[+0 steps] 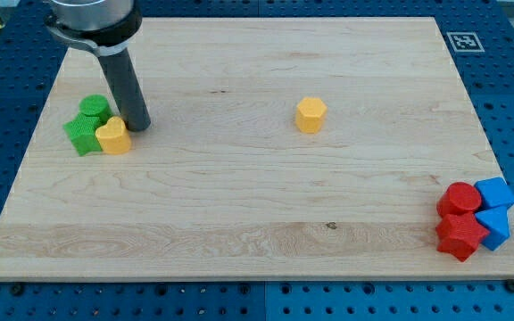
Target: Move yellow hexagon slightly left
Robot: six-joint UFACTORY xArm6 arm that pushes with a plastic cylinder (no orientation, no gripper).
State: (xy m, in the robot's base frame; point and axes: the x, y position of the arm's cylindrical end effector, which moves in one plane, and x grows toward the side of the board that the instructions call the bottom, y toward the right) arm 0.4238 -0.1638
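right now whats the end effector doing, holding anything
No gripper: my tip holds nothing, sits beside the yellow heart, far left of the yellow hexagon.

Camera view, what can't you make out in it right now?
- Camera view: the arm above my tip is cut off by the top edge.
- The two green blocks overlap, and the yellow heart covers part of them; shapes unclear.
- Red blocks and blue blocks overlap at the view's right; count and shapes uncertain.
- The yellow hexagon shows fully.

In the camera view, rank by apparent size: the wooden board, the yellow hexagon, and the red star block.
1. wooden board
2. red star block, though it is nearer the view's bottom, which may inflate it
3. yellow hexagon
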